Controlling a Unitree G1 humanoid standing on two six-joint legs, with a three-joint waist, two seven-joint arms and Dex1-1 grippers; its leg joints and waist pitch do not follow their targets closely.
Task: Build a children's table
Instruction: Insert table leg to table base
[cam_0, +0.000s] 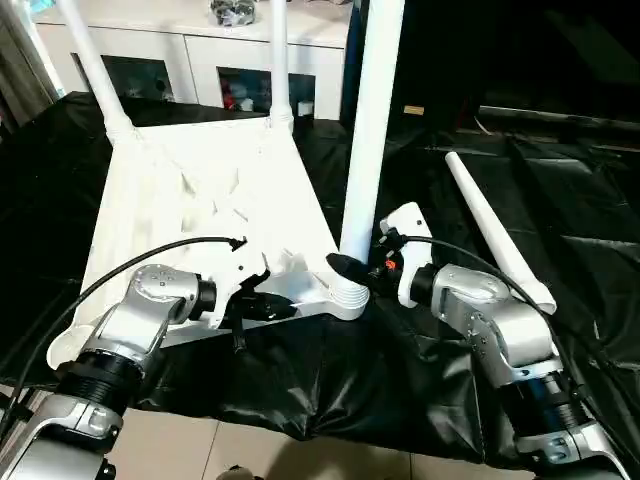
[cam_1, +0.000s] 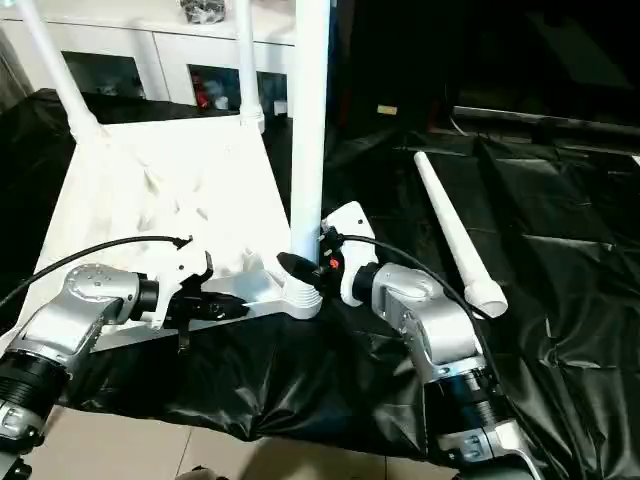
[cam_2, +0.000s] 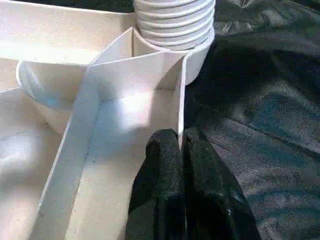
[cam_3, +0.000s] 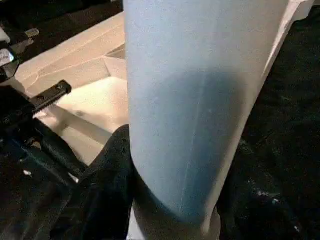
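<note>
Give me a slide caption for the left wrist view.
Left gripper pinching the tabletop's edge wall beside a leg seated in its corner socket.

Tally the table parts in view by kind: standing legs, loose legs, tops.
Legs standing in tabletop sockets: 3 (far left, far right, near right)
Loose legs lying on the black sheet: 1
Tabletops: 1
Total: 5

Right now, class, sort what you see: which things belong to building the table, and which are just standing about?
Belongs to the job:
- tabletop, upside down
- two far legs, upright
- near leg in right claw
- loose leg on the sheet
- left claw pinching the tabletop's rim

Standing about:
- cabinet
- black sheet
</note>
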